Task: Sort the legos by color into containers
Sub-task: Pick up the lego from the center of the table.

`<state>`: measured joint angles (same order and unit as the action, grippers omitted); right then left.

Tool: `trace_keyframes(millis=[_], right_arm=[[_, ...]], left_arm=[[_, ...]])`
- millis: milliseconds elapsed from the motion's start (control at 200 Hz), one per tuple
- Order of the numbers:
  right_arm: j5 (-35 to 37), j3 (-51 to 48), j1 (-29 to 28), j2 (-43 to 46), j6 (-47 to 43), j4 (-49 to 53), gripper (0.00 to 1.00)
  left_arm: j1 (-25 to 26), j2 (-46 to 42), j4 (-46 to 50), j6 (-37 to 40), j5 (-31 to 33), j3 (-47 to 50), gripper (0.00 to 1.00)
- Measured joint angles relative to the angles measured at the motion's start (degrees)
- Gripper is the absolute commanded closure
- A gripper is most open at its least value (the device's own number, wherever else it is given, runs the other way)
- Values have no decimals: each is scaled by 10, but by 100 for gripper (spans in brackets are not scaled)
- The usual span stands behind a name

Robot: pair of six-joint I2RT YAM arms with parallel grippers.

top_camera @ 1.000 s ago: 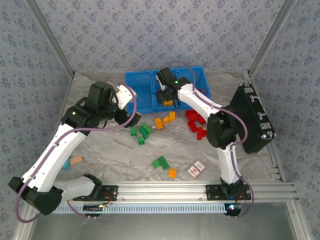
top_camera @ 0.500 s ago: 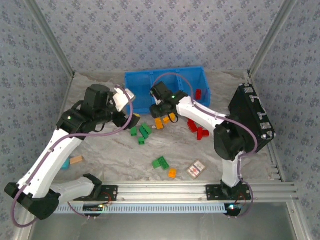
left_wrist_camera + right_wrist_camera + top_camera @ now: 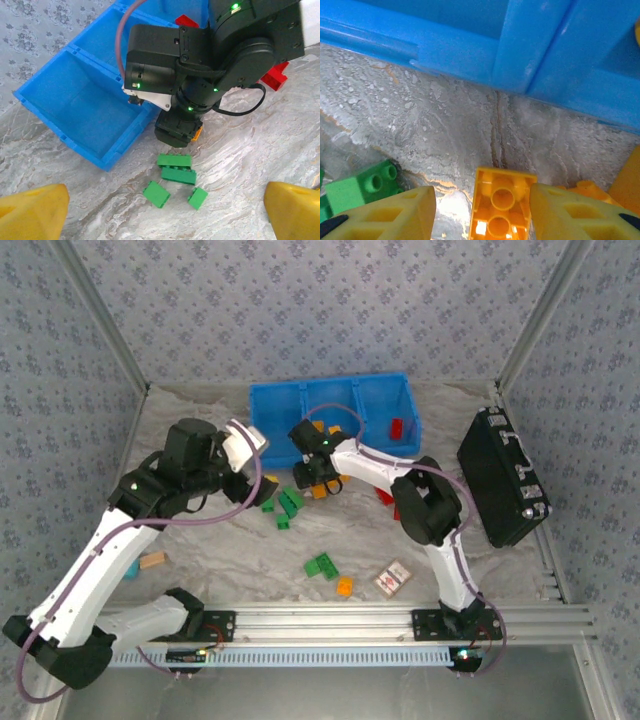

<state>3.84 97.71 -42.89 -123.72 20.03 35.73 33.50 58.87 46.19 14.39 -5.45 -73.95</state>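
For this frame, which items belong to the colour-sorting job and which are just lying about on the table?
Belongs to the job: green bricks, orange brick, red bricks, blue bin.
Just lying about: black case, red-and-white card, tan block.

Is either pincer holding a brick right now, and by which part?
Nothing is gripped yet. The right pincer stands open around an orange brick lying on the table; the left pincer is open above green bricks.
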Motion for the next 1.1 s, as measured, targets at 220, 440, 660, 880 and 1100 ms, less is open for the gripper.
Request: trace_keyframes(millis=[220, 440, 660, 880, 1100], right_arm=[[16, 14, 0, -13, 6, -2, 42], [33, 14, 0, -19, 6, 5, 42], [38, 8, -3, -19, 6, -3, 42], [48, -3, -12, -19, 8, -5, 47], [53, -21, -29, -19, 11, 18, 48]], left_arm=[[1, -7, -1, 2, 4, 3, 0], [1, -7, -2, 2, 7, 7, 0], [1, -7, -2, 4, 8, 7, 0], [1, -7, -2, 6, 8, 7, 0], [1, -7, -2, 6, 8, 7, 0]])
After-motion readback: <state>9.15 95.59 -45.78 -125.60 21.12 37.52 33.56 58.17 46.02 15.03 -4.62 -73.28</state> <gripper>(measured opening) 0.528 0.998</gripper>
